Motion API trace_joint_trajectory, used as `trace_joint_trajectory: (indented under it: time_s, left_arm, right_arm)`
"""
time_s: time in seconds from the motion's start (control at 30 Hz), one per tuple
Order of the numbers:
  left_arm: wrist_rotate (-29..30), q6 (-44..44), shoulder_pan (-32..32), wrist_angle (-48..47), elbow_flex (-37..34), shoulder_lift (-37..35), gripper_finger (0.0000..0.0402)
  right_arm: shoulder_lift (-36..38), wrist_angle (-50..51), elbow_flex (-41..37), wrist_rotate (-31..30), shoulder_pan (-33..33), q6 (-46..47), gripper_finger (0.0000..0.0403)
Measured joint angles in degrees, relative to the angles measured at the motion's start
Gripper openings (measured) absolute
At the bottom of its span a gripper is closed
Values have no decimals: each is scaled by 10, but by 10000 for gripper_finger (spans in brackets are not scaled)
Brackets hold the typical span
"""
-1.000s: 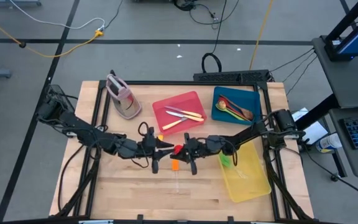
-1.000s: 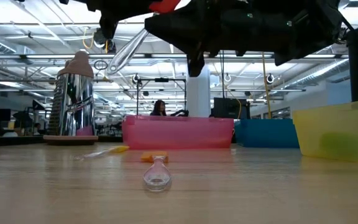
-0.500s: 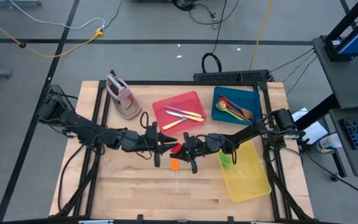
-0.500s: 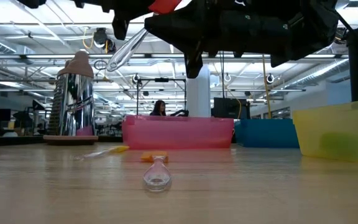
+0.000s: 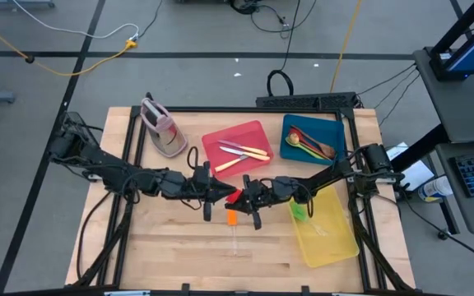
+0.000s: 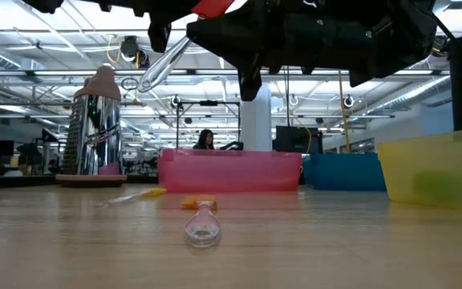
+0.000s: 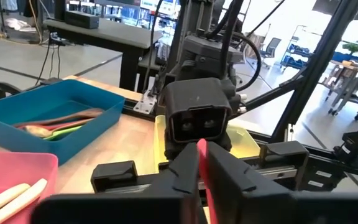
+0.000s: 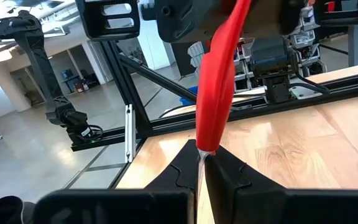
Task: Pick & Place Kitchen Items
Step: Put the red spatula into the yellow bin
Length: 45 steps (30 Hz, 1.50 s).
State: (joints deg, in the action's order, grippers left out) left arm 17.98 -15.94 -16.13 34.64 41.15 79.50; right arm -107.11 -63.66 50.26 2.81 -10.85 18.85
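Both grippers meet above the table's middle at a utensil with a red head (image 5: 234, 197) and a clear handle (image 6: 163, 68). My left gripper (image 5: 221, 194) comes from the left and my right gripper (image 5: 246, 197) from the right, and both are shut on the utensil. The handle slants down toward the table's left, under my left gripper. An orange-headed clear utensil (image 5: 231, 219) lies flat on the table below them; it also shows in the low view (image 6: 201, 225). A yellow-headed one (image 6: 139, 194) lies nearer the red tray. My left gripper pinches the red head (image 7: 201, 163) edge-on between its two fingers, coming about level from the table's left. The utensil is lifted clear of the table. My right gripper pinches the clear handle just below the head between its fingertips, about level from the table's right. The head stretches away from it toward my left gripper.
A red tray (image 5: 257, 131) with cream knives and a blue tray (image 5: 336, 131) with spoons stand at the back. A yellow tray (image 5: 336, 238) holding a green piece (image 5: 299, 212) is at the right. A pink-grey stand (image 5: 163, 127) is at the back left.
My left gripper has barely moved, still next to my right gripper and at the red head. The utensil and my right gripper have kept their place, with the handle still slanting down.
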Motion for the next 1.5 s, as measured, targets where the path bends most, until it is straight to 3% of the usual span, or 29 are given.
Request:
trace_joint_trajectory:
  time_s: [0.1, 0.47, 0.7, 1.33, 1.5]
  left_arm:
    - [-1, 0, -1, 0, 0, 0, 6]
    - [5, 2, -13, -23, 0, -1, 3]
    - [47, 3, -32, -34, 0, -1, 2]
    - [56, 8, -57, -51, 0, -1, 2]
    - [95, 4, -60, -71, 0, -1, 2]
  right_arm:
    - [0, 0, 0, -1, 0, 0, 9]
    - [-1, 0, 0, -1, 0, 2, 9]
    - [-1, -2, 0, 2, 6, 19, 10]
    - [-1, -3, 0, 3, 17, 60, 10]
    - [0, -1, 0, 4, 18, 51, 10]
